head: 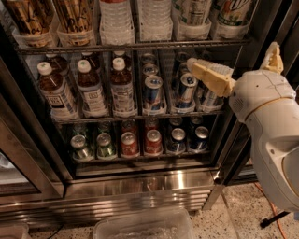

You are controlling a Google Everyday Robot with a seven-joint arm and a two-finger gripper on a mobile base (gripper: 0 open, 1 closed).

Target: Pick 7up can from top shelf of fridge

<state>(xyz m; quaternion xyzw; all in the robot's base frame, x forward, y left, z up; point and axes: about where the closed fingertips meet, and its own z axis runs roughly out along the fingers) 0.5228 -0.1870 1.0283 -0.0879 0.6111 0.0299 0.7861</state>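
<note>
The fridge (140,186) stands open before me, with a black frame and a ribbed steel base. On its top shelf (135,47), a dark wire rack with clear trays, the 7up can (232,13) stands at the far right, silver-white with green lettering and a red spot, its lid cut off by the picture's top edge. A similar can (194,11) stands just left of it. My gripper (231,56) is at the right, in front of the middle shelf and just below the top shelf. Its yellow fingers (210,75) are spread apart and hold nothing.
Brown drinks (28,16) and clear water bottles (117,18) fill the rest of the top shelf. The middle shelf holds bottles (88,88) and blue-and-silver cans (153,93). The lowest rack holds green and red cans (128,144). A clear plastic bin (145,226) sits on the floor.
</note>
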